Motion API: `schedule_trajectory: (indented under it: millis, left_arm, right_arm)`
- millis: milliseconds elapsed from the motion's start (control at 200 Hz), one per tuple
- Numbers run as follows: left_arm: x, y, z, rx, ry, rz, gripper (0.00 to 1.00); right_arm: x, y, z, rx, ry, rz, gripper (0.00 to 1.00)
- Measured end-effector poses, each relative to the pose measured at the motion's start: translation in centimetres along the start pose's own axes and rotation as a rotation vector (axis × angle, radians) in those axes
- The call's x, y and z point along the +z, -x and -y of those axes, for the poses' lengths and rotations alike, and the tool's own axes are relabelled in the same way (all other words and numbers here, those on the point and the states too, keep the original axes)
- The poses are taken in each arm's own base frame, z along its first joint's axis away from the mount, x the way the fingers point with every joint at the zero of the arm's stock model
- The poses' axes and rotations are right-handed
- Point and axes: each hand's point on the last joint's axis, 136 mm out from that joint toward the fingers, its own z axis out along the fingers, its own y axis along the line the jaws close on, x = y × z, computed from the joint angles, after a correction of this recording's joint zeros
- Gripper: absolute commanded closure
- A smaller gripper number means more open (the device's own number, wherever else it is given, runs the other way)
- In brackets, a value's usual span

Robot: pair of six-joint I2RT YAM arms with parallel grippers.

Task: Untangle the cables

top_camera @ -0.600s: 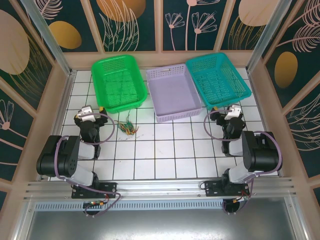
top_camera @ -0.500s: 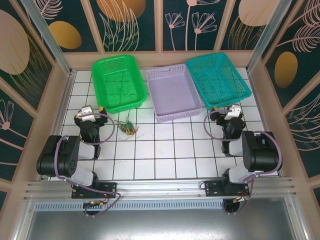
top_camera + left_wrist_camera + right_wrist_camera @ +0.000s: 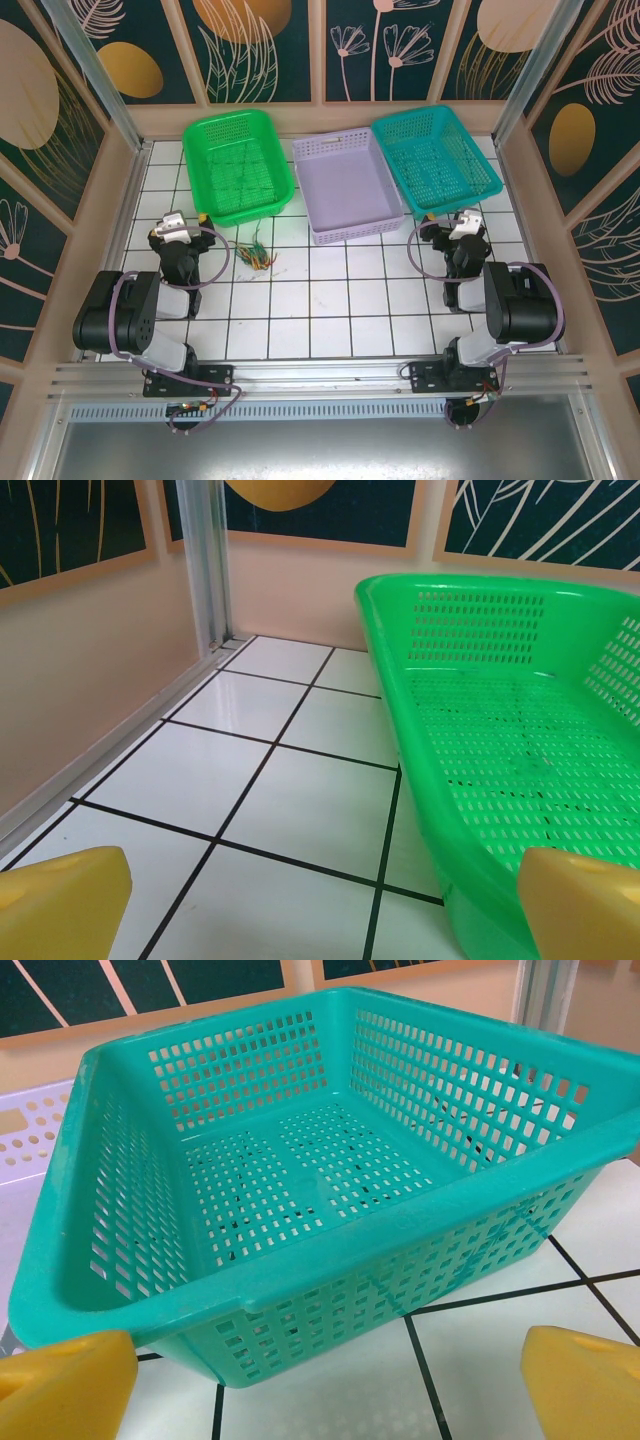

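Table (image 3: 330, 300) w/ white tiles, 3 baskets along the back: green basket (image 3: 240, 170), lilac basket (image 3: 350, 190), teal basket (image 3: 435, 160). Left gripper (image 3: 320, 910) faces the green one and right gripper (image 3: 325, 1385) the teal one. Both are spread wide w/ nothing held. Cables (image 3: 258, 255) = small tangled bunch on the tiles near the green basket's front corner, just right of the left gripper, not touching it.

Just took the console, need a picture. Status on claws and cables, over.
Both open, empty: left claw facing green basket, right claw facing teal basket. Cables bunched on tiles right of left claw, untouched. Green basket close behind them.
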Motion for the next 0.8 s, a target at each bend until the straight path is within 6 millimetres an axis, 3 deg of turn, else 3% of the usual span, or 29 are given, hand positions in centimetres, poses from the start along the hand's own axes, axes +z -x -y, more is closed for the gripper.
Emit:
schedule_trajectory:
  millis: [340, 415, 470, 510, 576, 686, 726, 801]
  left_arm:
    - [-0.1, 0.3, 0.0, -0.001, 0.000, 0.005, 0.01]
    - [-0.7, 1.5, -0.3, -0.008, 0.022, 0.016, 0.01]
    - [-1.0, 3.7, -0.9, -0.059, 0.068, 0.029, 0.01]
    - [-1.0, 6.4, -1.2, -0.097, 0.097, 0.060, 0.01]
    - [-1.3, 11.4, -1.2, -0.163, 0.122, 0.125, 0.01]
    - [-2.7, 19.9, -1.1, -0.296, 0.131, 0.218, 0.01]
    - [-3.1, 21.9, -1.0, -0.362, 0.126, 0.221, 0.01]
    - [-3.7, 24.5, -0.7, -0.511, 0.104, 0.207, 0.01]
  right_arm:
    - [0.0, 0.0, 0.0, 0.000, 0.000, 0.000, 0.01]
    - [-0.1, 0.0, 0.4, 0.001, -0.035, -0.017, 0.01]
    - [-0.5, 1.1, 0.9, 0.003, -0.094, -0.008, 0.01]
    - [-1.1, 3.1, 0.9, 0.012, -0.122, 0.039, 0.01]
    - [-2.2, 8.1, 0.5, 0.032, -0.146, 0.154, 0.01]
    - [-4.4, 20.0, -2.1, 0.083, -0.127, 0.366, 0.01]
    - [-5.6, 24.8, -3.5, 0.129, -0.089, 0.442, 0.01]
    - [-7.4, 31.0, -4.7, 0.341, -0.033, 0.479, 0.01]
